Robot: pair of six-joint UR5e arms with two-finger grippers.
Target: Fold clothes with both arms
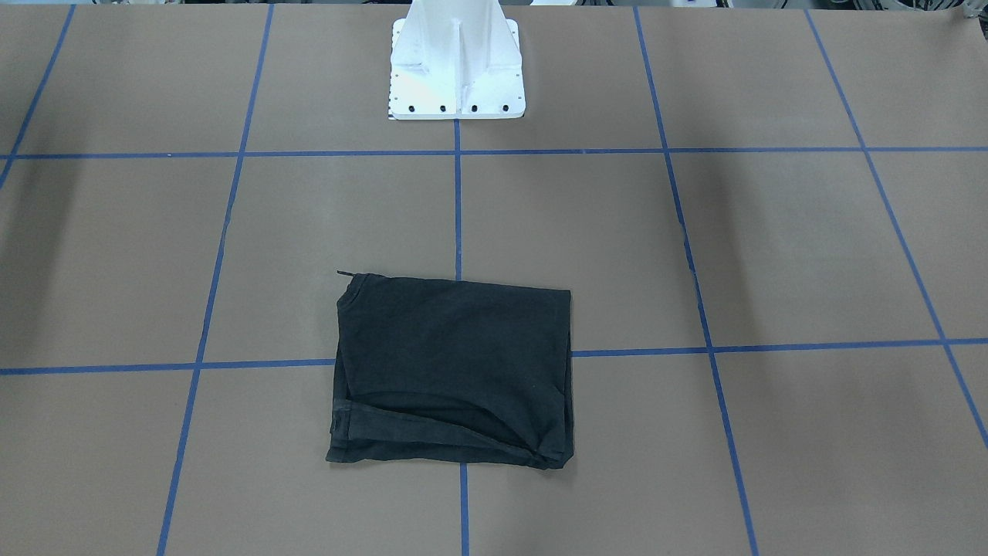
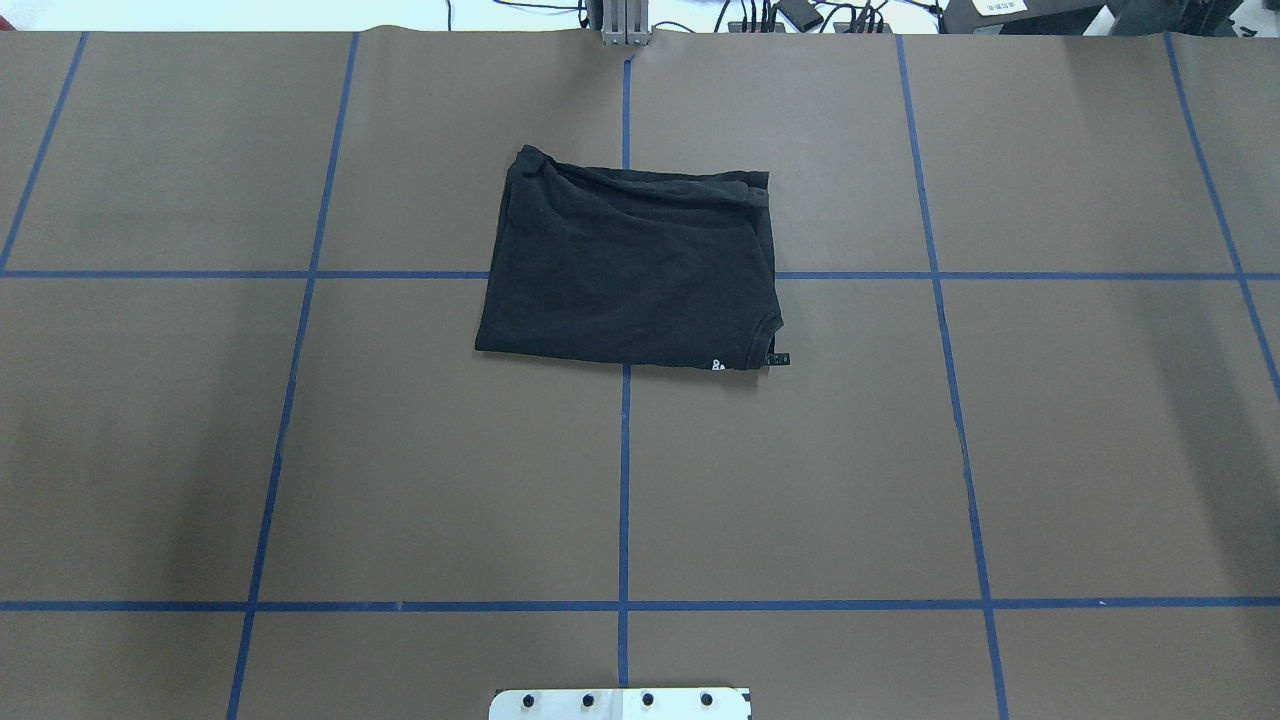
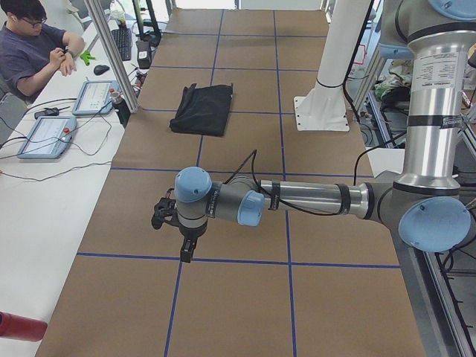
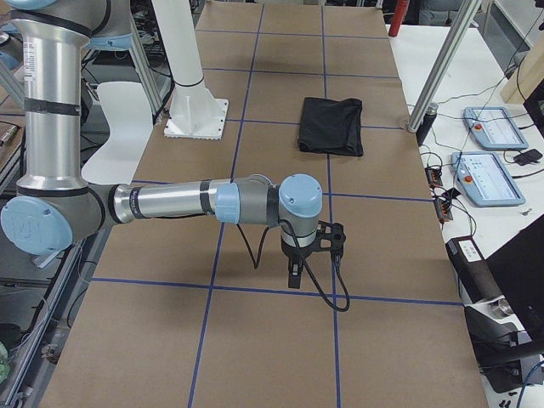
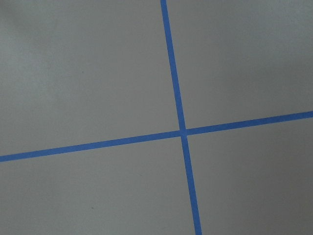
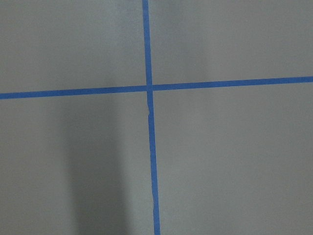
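- Shirt (image 2: 630, 270) lies on the desk (image 2: 400, 450) as a compact black rectangle. It is well apart from both hands, roughly midway between them and out across the desk from the white base (image 1: 457, 69).
- Left hand (image 3: 185, 253) hangs pointing down over a tape cross (image 5: 183, 132), with bare desk beneath. It shows only in a side view, so I cannot tell whether its fingers are spread or pressed together.
- Right hand (image 4: 293, 276) hangs likewise over another tape cross (image 6: 148, 87) at the opposite end of the desk. I cannot tell its state either.
- Judging by the tidy outline, the folding looks finished or nearly so.
- Risk: the edge farthest from the base shows several loose layers and a rolled hem (image 1: 432, 440). A hand pinching only the top layer there would peel the fold open.
- Risk: nothing weighs the stack down, so a hand coming in low from the side could catch the shirt's edge and drag or bunch it.
- Risk: a small label (image 2: 778, 358) sticks out at one corner, and a tug on it would skew the rectangle.
- Risk: black on black hides the layer borders, so a grasp could easily go too shallow or too deep.
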